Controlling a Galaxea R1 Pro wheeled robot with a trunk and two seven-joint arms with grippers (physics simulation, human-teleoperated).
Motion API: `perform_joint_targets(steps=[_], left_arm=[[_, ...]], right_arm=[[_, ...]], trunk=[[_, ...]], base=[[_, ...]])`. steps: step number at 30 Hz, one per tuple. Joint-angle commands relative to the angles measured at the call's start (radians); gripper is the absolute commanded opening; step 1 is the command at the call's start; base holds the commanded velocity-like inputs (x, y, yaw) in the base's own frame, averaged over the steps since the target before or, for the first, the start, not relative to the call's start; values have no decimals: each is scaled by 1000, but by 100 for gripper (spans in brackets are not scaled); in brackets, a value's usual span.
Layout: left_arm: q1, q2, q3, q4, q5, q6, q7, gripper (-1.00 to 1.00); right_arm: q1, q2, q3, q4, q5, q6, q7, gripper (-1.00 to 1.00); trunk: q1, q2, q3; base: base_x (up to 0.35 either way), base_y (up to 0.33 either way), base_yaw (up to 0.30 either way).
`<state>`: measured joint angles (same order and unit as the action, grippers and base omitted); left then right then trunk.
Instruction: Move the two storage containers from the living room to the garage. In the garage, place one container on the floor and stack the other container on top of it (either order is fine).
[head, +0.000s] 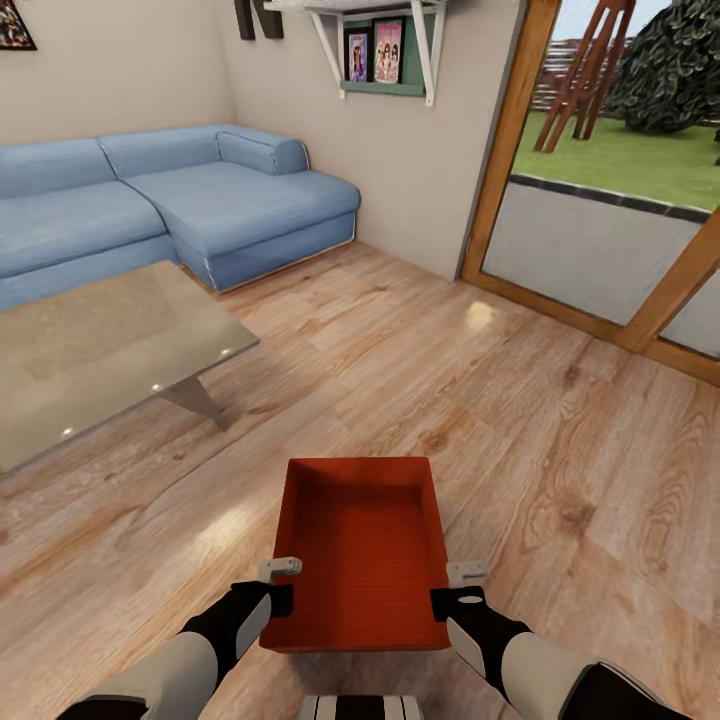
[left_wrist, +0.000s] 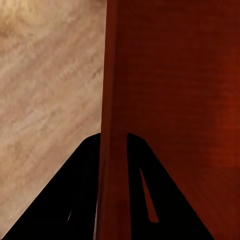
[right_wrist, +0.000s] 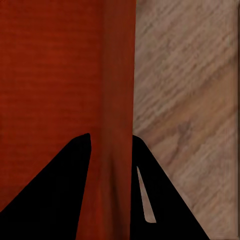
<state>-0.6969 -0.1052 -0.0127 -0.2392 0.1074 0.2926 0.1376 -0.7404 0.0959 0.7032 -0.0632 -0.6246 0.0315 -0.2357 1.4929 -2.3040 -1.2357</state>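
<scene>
One orange-red storage container (head: 362, 545) hangs in front of me over the light wood plank floor (head: 560, 440) of the living room, held between both arms. My left gripper (head: 278, 585) is shut on its left wall (left_wrist: 112, 125), one black finger (left_wrist: 65, 200) on each side. On the right wall (right_wrist: 117, 100) my right gripper (head: 455, 592) is shut the same way, its fingers (right_wrist: 165, 200) straddling the rim. The second container is out of view.
A glass-topped coffee table (head: 100, 350) stands at the left, the blue corner sofa (head: 170, 200) behind it. Wood-framed glass doors (head: 600, 230) run along the right, with a wall shelf (head: 385, 50) above. Open plank floor stretches ahead and to the right.
</scene>
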Motion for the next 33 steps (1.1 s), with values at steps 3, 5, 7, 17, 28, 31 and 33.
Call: perform_joint_targets(steps=[3,5,7,17,28,31,33], left_arm=[[0,1,-2,-2,-11,8,13,-100],[0,1,-1,-2,-11,8,13,-100],[0,1,-1,-2,-11,8,13,-100],[0,1,-1,-3,-11,8,13,-100],[0,1,0,-3,-11,8,13,-100],[0,1,0,-3,-10,8,13,-100],[0,2,0,-3,-7,8,13,-100]], right_arm=[[0,-2,4,0,0,1,-10,-100],[0,-2,4,0,0,0,-10,-100],[0,-2,4,0,0,-11,-10,-100],[0,-2,4,-1,0,-20,-10,-100],[0,-2,5,-3,2,-21,-10,-100],[0,-2,5,-3,1,-21,-10,-100],[0,-2,4,-3,2,-22,-10,-100]], trunk=[[-12,21,9],[-19,35,15],[-27,49,21],[-65,119,53],[-108,196,87],[-119,217,97],[-127,231,103]], base=[[0,0,0],[0,0,0],[0,0,0],[0,0,0],[0,0,0],[0,0,0],[0,0,0]])
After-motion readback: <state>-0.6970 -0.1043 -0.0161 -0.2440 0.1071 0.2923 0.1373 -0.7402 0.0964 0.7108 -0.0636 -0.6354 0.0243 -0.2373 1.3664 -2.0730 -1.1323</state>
